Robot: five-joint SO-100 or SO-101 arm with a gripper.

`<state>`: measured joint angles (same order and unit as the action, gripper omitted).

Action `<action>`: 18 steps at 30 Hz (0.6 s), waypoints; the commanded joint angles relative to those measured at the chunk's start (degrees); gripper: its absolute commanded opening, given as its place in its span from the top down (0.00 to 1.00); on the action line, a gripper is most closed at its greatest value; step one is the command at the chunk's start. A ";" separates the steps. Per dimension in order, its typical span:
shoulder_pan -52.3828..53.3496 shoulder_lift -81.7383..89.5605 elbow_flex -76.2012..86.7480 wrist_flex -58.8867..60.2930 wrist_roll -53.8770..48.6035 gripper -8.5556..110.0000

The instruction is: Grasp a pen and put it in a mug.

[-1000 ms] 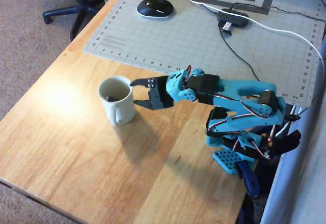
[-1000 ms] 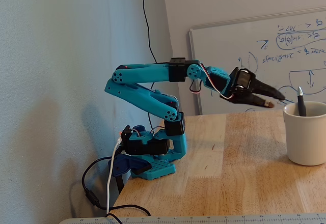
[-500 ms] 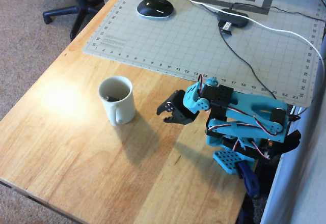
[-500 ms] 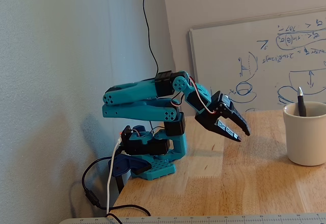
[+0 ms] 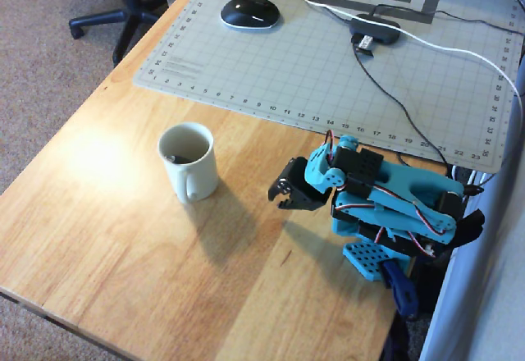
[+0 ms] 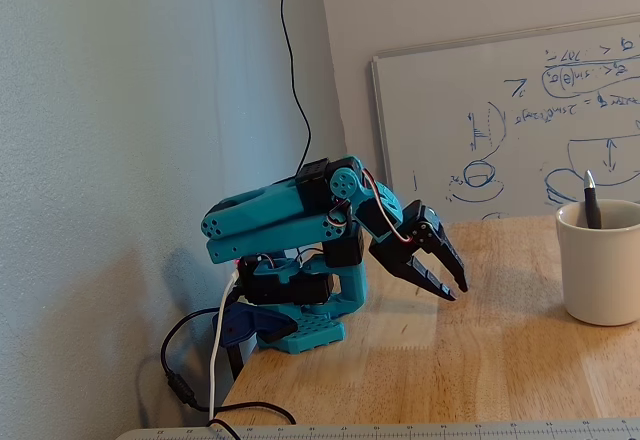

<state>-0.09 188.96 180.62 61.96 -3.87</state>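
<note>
Judging by the mug (image 6: pixel 604 261), I count the placing step done: the pen (image 6: pixel 591 200) stands inside it, tip poking above the rim. My gripper (image 6: pixel 450 286) hangs empty, well apart from the mug, fingers slightly parted. Next I need only park the arm.

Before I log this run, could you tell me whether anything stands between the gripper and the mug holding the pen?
Nothing visible does. The gripper hangs folded back near the arm's base, jaws slightly apart and empty, and only bare wooden table lies between it and the mug. The pen already stands inside the mug, its tip poking above the rim.
</note>
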 commanded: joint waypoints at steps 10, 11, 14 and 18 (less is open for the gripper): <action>0.44 1.85 -0.79 3.96 -4.39 0.88; 0.44 1.85 -0.79 4.04 -4.48 0.88; 0.00 1.85 -0.79 4.04 -4.48 0.88; 0.00 1.85 -0.79 4.04 -4.48 0.88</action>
<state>-0.09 190.28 180.62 65.83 -7.73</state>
